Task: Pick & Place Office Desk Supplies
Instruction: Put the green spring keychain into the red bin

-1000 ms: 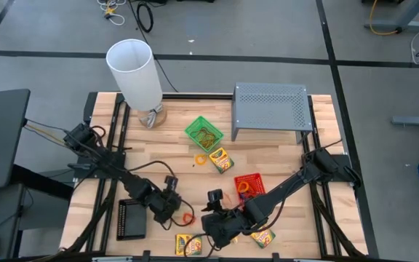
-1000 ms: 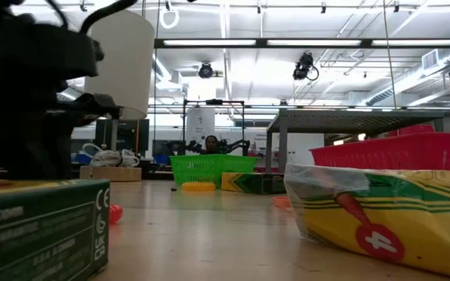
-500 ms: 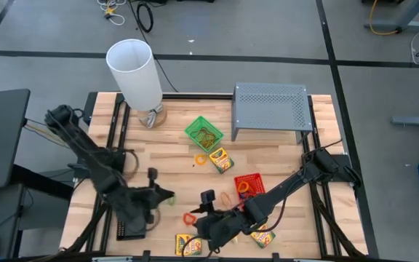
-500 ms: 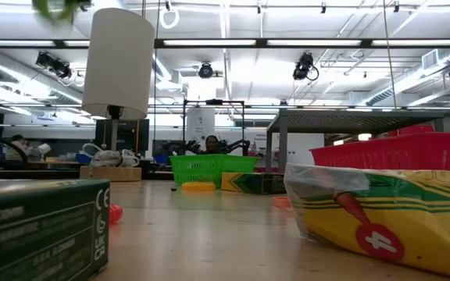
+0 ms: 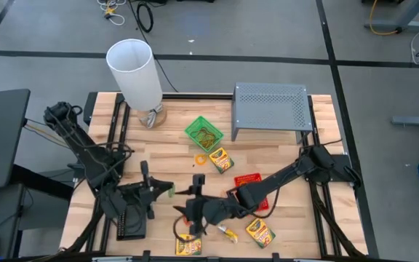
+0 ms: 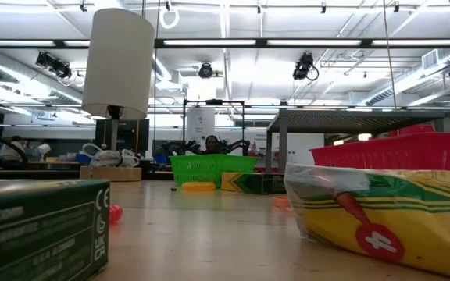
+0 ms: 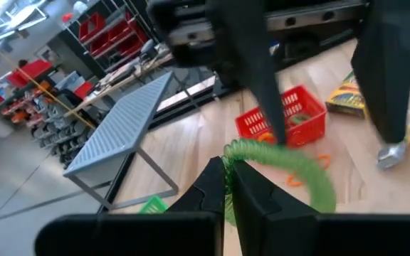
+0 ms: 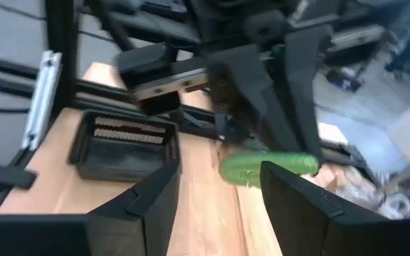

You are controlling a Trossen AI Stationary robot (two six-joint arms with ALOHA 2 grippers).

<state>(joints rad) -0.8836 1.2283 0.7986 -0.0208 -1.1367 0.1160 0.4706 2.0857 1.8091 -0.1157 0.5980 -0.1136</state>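
Left gripper (image 7: pixel 228 186) clenched on soft green loop band (image 7: pixel 290 165), lower-left in high view. We reckon it's light, floppy; pinch the strand. Right gripper (image 8: pixel 219 186) half open, empty, facing it.

A light wooden table (image 5: pixel 173 156) stands on a grey floor (image 5: pixel 217 29) crossed by dark lines, with cables (image 5: pixel 140 13) lying loose beyond its far edge. A tall white cylinder (image 5: pixel 135 71) and a grey perforated metal riser (image 5: pixel 271 108) stand along the table's far side. Seen level across the tabletop, the room is a large workshop with a white ceiling, long strip lights (image 6: pixel 233 43), exposed ducts (image 6: pixel 412 78) and a person (image 6: pixel 211 144) seated far back
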